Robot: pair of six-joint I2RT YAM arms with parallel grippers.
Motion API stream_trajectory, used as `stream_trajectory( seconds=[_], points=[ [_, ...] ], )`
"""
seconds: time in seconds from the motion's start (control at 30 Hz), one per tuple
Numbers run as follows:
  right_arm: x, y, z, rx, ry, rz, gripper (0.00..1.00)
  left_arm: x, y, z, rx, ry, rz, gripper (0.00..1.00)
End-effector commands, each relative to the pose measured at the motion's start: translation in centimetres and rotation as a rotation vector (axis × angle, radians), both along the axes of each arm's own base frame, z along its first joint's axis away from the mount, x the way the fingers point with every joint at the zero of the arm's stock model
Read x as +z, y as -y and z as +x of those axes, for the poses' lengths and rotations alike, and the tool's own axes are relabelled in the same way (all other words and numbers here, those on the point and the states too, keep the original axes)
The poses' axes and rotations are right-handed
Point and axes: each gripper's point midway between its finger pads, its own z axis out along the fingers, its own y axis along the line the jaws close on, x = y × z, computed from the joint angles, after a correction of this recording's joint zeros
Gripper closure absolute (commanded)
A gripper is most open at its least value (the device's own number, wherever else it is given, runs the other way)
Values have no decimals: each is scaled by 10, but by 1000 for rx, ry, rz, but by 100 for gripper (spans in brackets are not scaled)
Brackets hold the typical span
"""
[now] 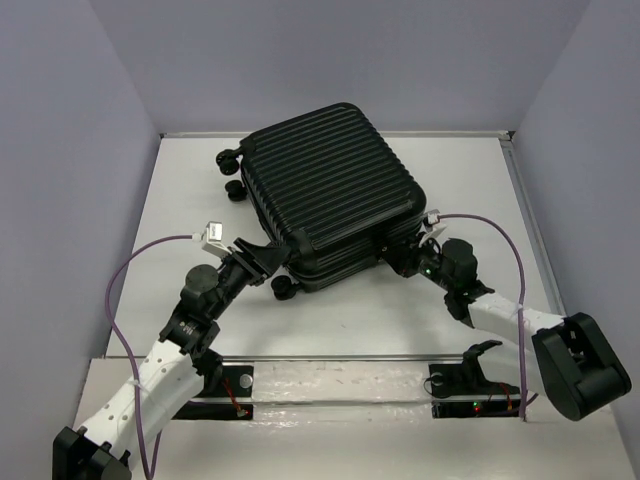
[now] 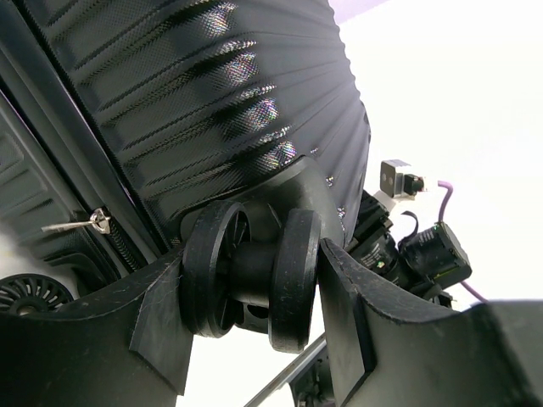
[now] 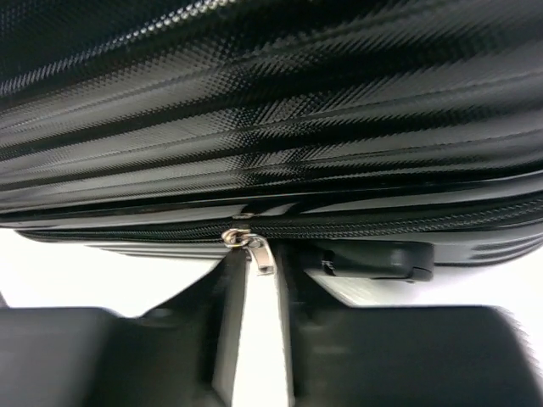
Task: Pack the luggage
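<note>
The luggage (image 1: 325,185) lies shut on the white table, ribbed black shell up, and fills the left wrist view (image 2: 212,110) and the right wrist view (image 3: 271,110). My left gripper (image 1: 270,270) is at its near-left corner. There its fingers (image 2: 348,314) press both sides of a double caster wheel (image 2: 293,280), so the left gripper (image 2: 253,259) is shut on that wheel. My right gripper (image 1: 405,258) is at the near-right side. A silver zipper pull (image 3: 259,253) hangs in the narrow gap of the right gripper (image 3: 261,264), and a strip of white table shows between the blurred fingers.
Two more caster wheels (image 1: 230,160) stick out at the far-left corner. A second zipper pull (image 2: 85,223) lies on the seam. Grey walls close in the table (image 1: 180,200) on three sides. A metal rail (image 1: 330,358) runs along the near edge by the arm bases.
</note>
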Motion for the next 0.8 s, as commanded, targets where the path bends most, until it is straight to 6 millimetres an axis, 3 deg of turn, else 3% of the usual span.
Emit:
stream_trajectory(
  seconds=[0.0,0.03,0.2,0.33,0.37,0.47,0.5,0.57,0.73,0.77],
  points=[
    [46,-16,0,66,148,123,88,30,-3,3,18,117,15,94],
    [50,-19,-4,78,156,141,93,31,-2,4,16,117,15,94],
    [54,-34,-22,120,158,152,93,38,1,5,11,131,2,94],
    [49,-77,-57,198,120,135,93,54,12,4,-36,151,-42,94],
    [41,-107,-86,292,89,115,93,60,15,4,-50,157,-58,94],
    [31,-154,-122,355,79,52,93,78,27,6,-98,173,-100,94],
    [29,-187,-145,391,79,33,93,78,31,7,-108,164,-101,94],
    [32,-229,-167,412,79,49,93,96,38,5,-130,190,-124,94],
    [40,-274,-153,300,95,143,93,123,44,-8,-190,208,-178,94],
    [52,-276,-146,264,114,197,93,129,43,-12,-196,216,-194,94]
  ],
)
